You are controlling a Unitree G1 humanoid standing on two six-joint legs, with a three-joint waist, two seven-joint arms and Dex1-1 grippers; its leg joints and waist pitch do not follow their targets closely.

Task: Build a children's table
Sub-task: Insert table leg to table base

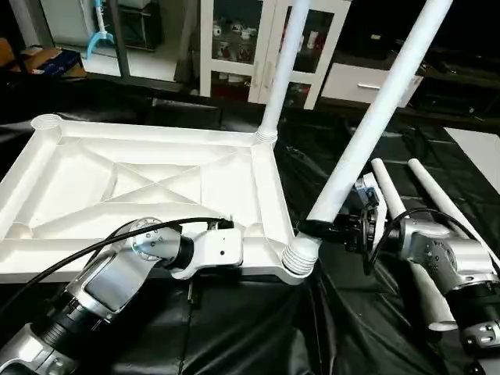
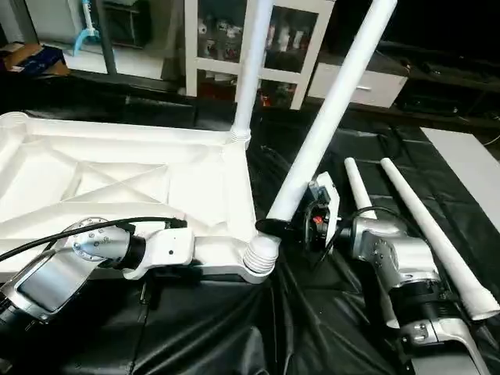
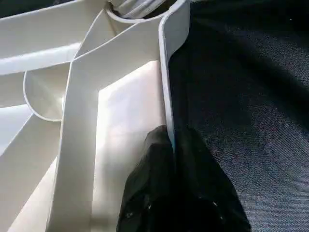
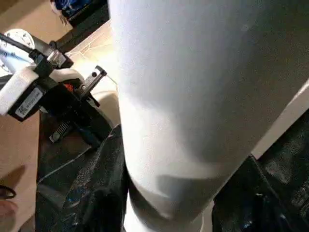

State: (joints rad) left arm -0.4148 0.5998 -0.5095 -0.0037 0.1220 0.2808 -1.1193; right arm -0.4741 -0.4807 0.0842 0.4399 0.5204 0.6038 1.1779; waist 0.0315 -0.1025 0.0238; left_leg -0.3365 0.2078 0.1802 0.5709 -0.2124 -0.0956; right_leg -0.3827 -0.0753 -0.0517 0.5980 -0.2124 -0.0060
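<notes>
The upturned table top (image 1: 148, 183) lies on black sheeting (image 1: 258, 328). The left gripper (image 3: 170, 145) pinches its near rim; the right gripper (image 1: 319, 229) clamps the leaning leg (image 1: 367, 125) just above the corner socket (image 1: 299, 259). Straightening that leg before twisting probably prevents cross-threading. No writing is legible.

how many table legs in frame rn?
4. One stands upright in the far corner socket. One leans at the near corner socket, held by the right gripper near its threaded end. Two lie loose on the black cloth beside the right arm.
</notes>
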